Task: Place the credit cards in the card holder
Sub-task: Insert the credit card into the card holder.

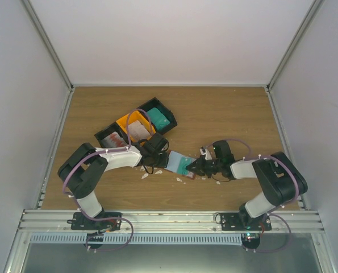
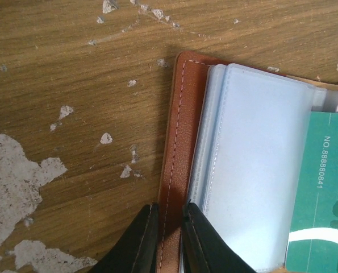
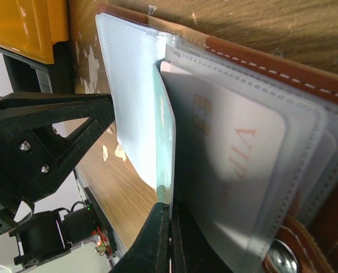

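Card holder (image 1: 173,157) lies open on worktop (image 1: 231,114), mid-way btwn both claws. Left claw (image 2: 169,219) is closed down on holder's brown stitched edge, one finger either side, leather pinched btwn them. Right claw (image 3: 170,222) is clamped tight on teal card (image 3: 164,142), held edge-on, its far end sitting btwn holder's clear sleeves (image 3: 129,85). Whitish card (image 3: 231,148) w/ chip sits in next sleeve. Snap stud (image 3: 279,256) is just beside right claw. White scraps (image 2: 15,170) lie near holder; three-bin tray (image 1: 157,105) is behind left arm.
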Action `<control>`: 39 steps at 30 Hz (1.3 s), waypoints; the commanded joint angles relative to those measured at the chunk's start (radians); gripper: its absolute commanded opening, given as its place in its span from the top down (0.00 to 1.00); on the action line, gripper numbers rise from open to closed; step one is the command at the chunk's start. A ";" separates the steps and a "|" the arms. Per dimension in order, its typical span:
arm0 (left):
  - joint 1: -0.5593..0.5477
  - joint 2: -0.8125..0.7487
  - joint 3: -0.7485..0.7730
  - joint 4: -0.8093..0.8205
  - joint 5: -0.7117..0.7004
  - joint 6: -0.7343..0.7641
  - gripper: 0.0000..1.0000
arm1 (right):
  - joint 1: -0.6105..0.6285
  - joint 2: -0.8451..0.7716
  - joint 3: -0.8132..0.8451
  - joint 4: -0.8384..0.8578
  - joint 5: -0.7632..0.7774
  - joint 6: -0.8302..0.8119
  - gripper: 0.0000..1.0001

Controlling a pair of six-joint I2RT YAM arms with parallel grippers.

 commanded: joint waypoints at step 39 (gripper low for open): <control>-0.028 0.047 -0.031 -0.006 0.064 0.000 0.87 | -0.009 0.173 0.048 0.121 -0.055 0.025 0.99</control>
